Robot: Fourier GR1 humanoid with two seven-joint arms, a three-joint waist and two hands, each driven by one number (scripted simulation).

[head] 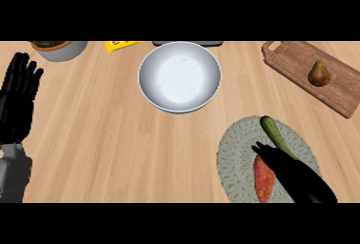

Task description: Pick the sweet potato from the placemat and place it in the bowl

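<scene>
Potato (264,183) was logged on mat (235,157), lower right; right hand (299,178) was laid alongside, fingers (271,153) straight, unclamped, presumably for grasping toward the bowl (180,76); left hand (17,95) was rested open, left edge.

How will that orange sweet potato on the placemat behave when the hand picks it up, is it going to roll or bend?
The sweet potato looks solid and thick, so it probably stays stiff. Its long, tapered, rounded shape suggests it may roll sideways on the placemat if nudged. Gripped near one end, it would likely tilt.
</scene>
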